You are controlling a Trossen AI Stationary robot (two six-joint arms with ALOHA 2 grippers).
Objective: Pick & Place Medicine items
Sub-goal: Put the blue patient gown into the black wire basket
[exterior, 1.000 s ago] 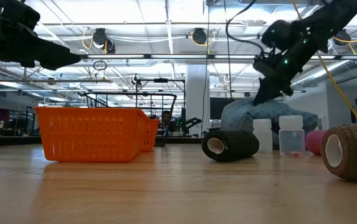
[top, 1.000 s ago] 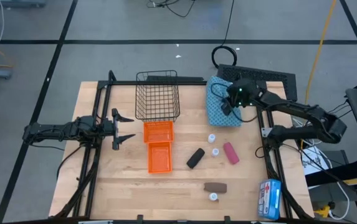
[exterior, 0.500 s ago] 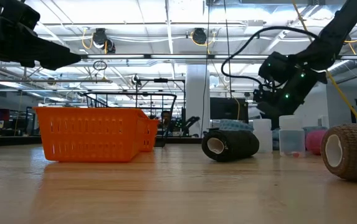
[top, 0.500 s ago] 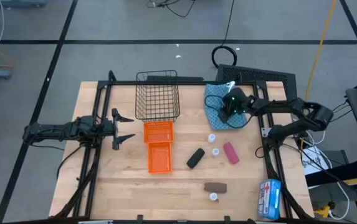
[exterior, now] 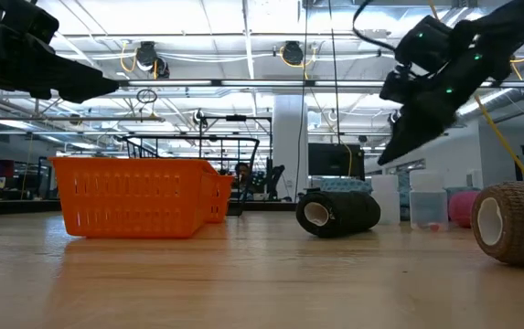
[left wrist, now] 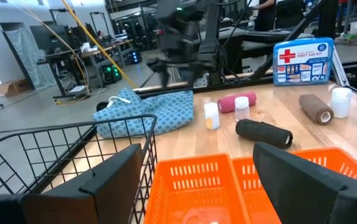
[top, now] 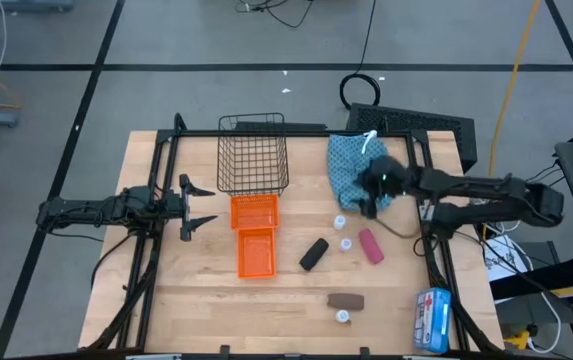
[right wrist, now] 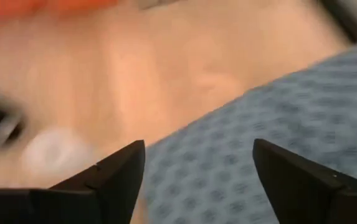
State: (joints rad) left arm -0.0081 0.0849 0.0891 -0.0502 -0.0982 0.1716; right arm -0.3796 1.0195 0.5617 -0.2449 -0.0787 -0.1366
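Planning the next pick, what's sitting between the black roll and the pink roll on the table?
In the high view, one small white vial stands between the black roll and the pink roll; the rest is bare wood.

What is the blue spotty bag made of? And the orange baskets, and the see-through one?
The blue spotty bag looks like soft cloth: it slumps and wrinkles. The orange baskets look like hard plastic, probably, with slotted walls and an even bright colour. The see-through basket looks like thin dark metal wire, crossed in a grid.
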